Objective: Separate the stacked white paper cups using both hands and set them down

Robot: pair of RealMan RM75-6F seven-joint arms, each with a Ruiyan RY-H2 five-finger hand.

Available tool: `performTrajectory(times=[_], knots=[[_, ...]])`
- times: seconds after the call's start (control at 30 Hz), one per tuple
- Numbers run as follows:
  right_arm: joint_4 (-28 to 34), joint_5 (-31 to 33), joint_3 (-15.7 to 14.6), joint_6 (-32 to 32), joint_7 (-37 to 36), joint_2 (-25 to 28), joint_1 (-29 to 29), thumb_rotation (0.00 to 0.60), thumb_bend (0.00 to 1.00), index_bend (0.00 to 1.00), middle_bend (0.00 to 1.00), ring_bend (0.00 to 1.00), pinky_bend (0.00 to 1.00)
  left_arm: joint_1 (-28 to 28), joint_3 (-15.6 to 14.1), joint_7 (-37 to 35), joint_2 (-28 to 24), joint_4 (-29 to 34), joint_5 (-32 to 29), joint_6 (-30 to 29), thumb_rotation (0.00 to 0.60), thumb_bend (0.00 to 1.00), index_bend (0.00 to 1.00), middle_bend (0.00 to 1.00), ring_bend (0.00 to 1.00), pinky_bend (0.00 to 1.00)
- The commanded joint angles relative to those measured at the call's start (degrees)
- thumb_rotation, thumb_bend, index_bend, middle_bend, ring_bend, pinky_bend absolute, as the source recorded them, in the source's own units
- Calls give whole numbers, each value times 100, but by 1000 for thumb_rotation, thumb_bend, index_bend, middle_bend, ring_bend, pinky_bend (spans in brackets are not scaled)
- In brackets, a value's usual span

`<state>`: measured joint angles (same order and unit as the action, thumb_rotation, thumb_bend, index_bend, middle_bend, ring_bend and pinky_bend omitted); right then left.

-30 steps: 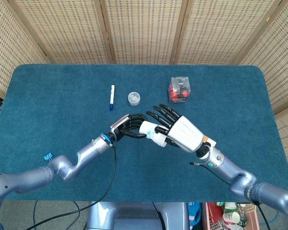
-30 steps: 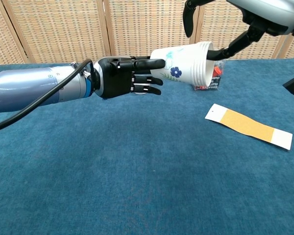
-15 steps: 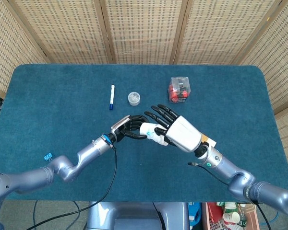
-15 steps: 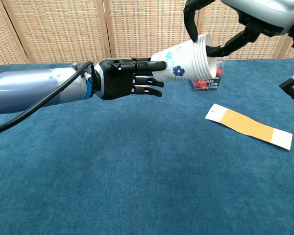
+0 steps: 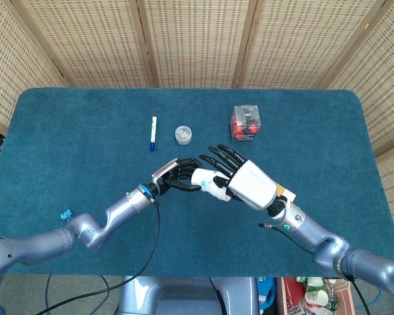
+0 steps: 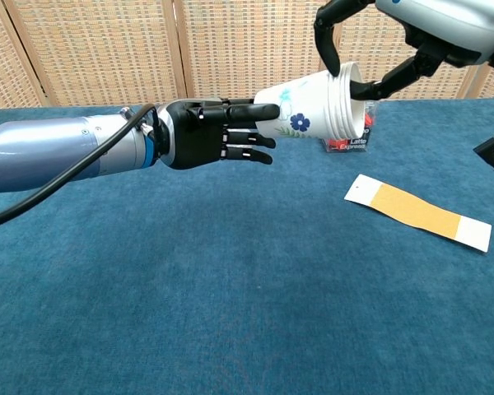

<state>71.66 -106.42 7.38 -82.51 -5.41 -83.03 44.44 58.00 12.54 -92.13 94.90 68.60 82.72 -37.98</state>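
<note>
A stack of white paper cups [image 6: 309, 111] with a blue flower print lies on its side in the air, above the table's middle. My left hand [image 6: 218, 132], black-fingered, grips the stack's base end from the left. My right hand [image 6: 420, 33] is at the rim end, with one finger over the top of the rim and another reaching into the mouth. In the head view the cups [image 5: 207, 178] sit between the left hand [image 5: 177, 174] and the right hand [image 5: 243, 180], whose white back hides most of the rim.
A clear box with red contents [image 5: 246, 123] stands behind the hands. A pen [image 5: 153, 132] and a small clear round jar [image 5: 183, 134] lie at the back left. A white and orange paper strip [image 6: 416, 211] lies to the right on the blue table [image 5: 72, 131].
The rim end of the cups tipped up a little, then settled slightly lower, as my right hand's fingers shifted on the rim. The left hand stayed nearly still.
</note>
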Motion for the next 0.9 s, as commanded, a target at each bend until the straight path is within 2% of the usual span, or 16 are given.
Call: performTrajectory(times=[0.03, 0.23, 0.47, 0.63, 0.7, 0.8, 0.9], knots=[[-32, 0, -17, -44, 3, 0, -14, 600, 497, 718, 216, 81, 193, -4, -1, 22, 1, -13, -15, 3, 600, 163, 499, 486, 487, 452], [-123, -37, -93, -276, -48, 123, -140, 600, 497, 721, 219, 84, 194, -73, -35, 38, -87, -146, -63, 18, 600, 178, 500, 487, 487, 452], [-367, -139, -356, -630, -162, 421, -471, 600, 497, 721, 225, 89, 193, -291, -198, -127, -531, -422, 55, -63, 600, 181, 499, 487, 487, 452], [-635, -173, -528, -686, -171, 639, -642, 600, 497, 721, 226, 89, 193, -413, -580, -285, -1176, -586, 581, -240, 600, 186, 499, 486, 487, 452], [-720, -181, -567, -658, -166, 714, -661, 600, 496, 721, 226, 89, 193, -448, -743, -141, -1414, -746, 793, -362, 600, 186, 499, 486, 487, 452], [-857, -229, -654, -524, -125, 869, -645, 600, 497, 721, 226, 89, 193, -524, -939, 443, -1814, -987, 984, -532, 600, 189, 499, 486, 487, 452], [-963, -333, -770, -243, 48, 1021, -553, 600, 497, 721, 227, 89, 194, -625, -1039, 1742, -2094, -1281, 1035, -653, 600, 200, 500, 487, 487, 452]])
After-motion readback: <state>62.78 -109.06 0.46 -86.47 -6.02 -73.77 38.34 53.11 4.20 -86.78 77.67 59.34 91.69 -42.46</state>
